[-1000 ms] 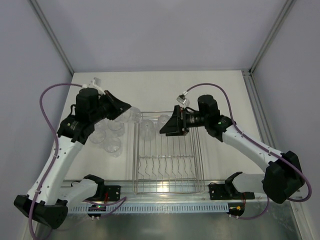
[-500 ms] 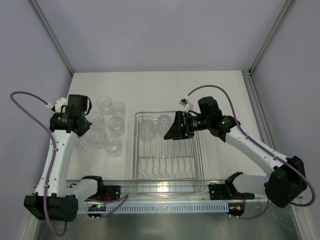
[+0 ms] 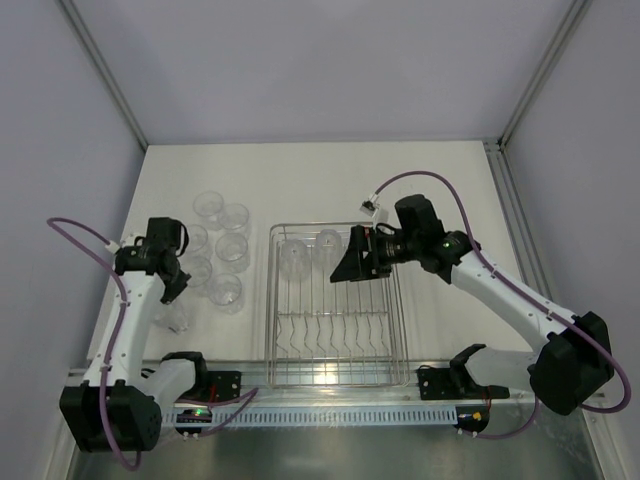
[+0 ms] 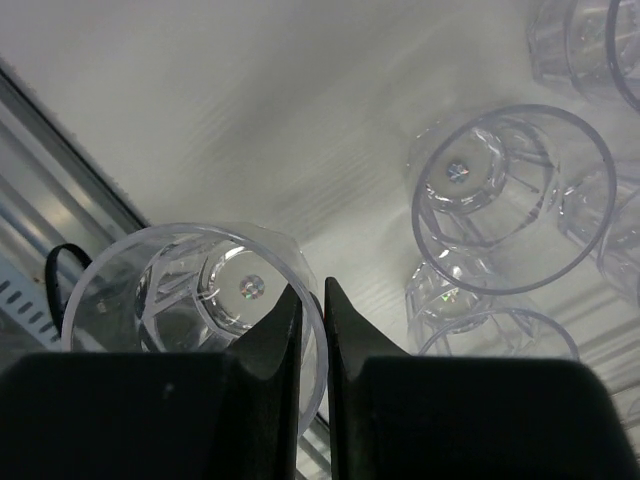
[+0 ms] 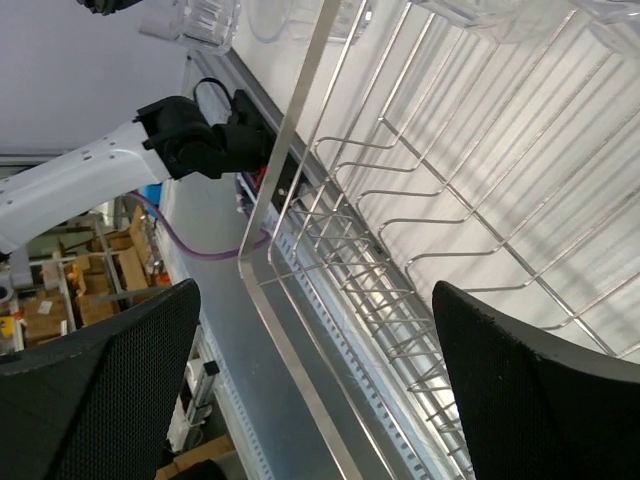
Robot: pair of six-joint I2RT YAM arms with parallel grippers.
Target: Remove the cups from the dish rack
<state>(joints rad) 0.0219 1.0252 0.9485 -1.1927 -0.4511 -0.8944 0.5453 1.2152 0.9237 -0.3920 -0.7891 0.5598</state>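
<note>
Clear faceted cup [image 4: 170, 290], upright at the table's [image 3: 400, 170] near-left corner. The left gripper [image 4: 312, 288] pinches its wall, one finger inside the rim. Unloaded cups [image 3: 232, 248] are clustered beside it. Two more [image 3: 293, 258] sit at the rack's [image 3: 330, 340] far end, with the right gripper [image 3: 345, 265] above the rack, jaws wide apart.

The top camera looks down from behind the arms [image 3: 500, 290], and the wrist cameras look close at the same cups [image 4: 512, 195] and dish rack [image 3: 337, 305] it sees
</note>
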